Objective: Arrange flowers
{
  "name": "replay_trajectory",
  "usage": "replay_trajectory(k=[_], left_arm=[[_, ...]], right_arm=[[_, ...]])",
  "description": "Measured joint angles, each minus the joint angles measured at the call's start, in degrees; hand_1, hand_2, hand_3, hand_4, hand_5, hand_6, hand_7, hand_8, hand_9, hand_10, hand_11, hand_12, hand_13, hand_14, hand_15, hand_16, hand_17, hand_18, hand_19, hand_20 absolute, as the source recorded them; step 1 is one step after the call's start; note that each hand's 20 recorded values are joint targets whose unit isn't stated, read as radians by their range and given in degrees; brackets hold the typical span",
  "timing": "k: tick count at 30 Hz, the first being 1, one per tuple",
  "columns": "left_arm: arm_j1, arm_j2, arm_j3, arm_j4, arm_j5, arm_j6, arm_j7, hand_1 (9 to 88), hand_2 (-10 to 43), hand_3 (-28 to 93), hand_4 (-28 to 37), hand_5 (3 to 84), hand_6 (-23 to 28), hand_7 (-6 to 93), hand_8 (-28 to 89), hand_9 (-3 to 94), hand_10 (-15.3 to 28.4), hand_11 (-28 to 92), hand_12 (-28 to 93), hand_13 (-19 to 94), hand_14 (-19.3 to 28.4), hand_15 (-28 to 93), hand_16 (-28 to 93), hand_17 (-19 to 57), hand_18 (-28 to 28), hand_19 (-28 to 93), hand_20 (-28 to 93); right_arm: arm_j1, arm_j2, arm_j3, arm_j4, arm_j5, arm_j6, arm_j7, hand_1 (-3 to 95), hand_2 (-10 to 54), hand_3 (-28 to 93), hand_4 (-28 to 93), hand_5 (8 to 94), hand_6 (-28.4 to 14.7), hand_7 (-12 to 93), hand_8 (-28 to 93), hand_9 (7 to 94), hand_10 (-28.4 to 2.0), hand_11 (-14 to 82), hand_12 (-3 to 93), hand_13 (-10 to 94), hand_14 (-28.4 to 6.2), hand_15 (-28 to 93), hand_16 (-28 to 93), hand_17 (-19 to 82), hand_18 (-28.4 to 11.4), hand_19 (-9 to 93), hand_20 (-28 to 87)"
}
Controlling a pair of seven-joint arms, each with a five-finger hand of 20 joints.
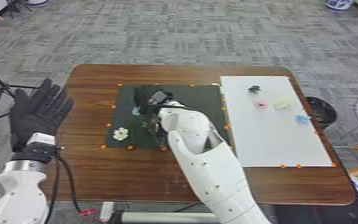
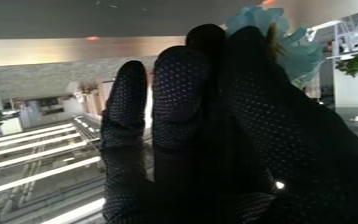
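The right arm is being extended forward from the near edge of the desk (image 1: 149,185), and the right hand (image 1: 146,93) is being positioned over the dark mat (image 1: 193,97). The wrist is being bent so that the hand is being angled across toward the robot's left.

The right fingers are being kept partly curled. The thumb is being brought against the nearest fingertip, and the light blue flower (image 2: 302,59) is being clamped at these tips. Its petals are being spread past the thumb tip, partly hidden behind the glove.

Nearer the robot than the right fingers, the white flower (image 1: 120,133) is being supported face up by the dark mat. To the right of the fingers, well apart from them, four flowers are being carried by the white panel (image 1: 273,145): the dark flower (image 1: 254,89), the pink flower (image 1: 262,104), the yellow flower (image 1: 283,105) and, closer to the robot, the blue flower (image 1: 302,119).

The left hand (image 1: 33,120) is being held beside the left edge of the desk, well apart from the right fingers. Its fingers are being pointed forward, straight and slightly apart, and nothing is being gripped by them.
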Motion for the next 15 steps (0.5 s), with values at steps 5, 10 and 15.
replay_trajectory(k=[5,10,15], left_arm=[[-0.8,0.02,-0.97,0.36,1.95,0.10,-0.28,27.0,18.4,58,-28.3,36.8,8.3,5.3,-8,27.4,12.8,15,4,20,11.2,14,-6,-8.2,11.4,33,5],[-1.0,0.11,-1.48,0.14,2.38,0.07,0.24,27.0,18.5,58,-28.3,37.0,8.4,5.2,-8,27.5,12.8,15,4,20,11.3,14,-6,-8.2,11.4,33,5],[-0.9,0.17,-1.49,-0.30,2.36,0.03,0.78,26.7,18.4,59,-28.3,37.1,8.6,5.2,-8,27.4,13.0,15,4,20,11.6,14,-6,-8.5,11.5,33,5]], right_arm=[[1.1,-2.0,1.9,3.0,0.0,2.3,1.0,60.8,-9.5,69,-28,71.6,1.5,32,-4,81.5,-6.3,16.1,45.4,68,-3.8,53,44,31,-19.2,72,34],[1.5,-3.0,2.5,3.9,0.0,3.3,2.0,60.3,-9.5,69,-28,69.1,0.8,30,-5,79.9,-6.6,13.1,42.5,68,-3.5,53,44,30,-19.1,72,34],[1.3,-3.9,2.9,4.1,0.0,3.7,1.7,59.9,-9.5,69,-28,68.3,0.7,31,-6,79.6,-6.6,12.4,41.4,68,-3.8,54,43,30,-19.1,72,33]])
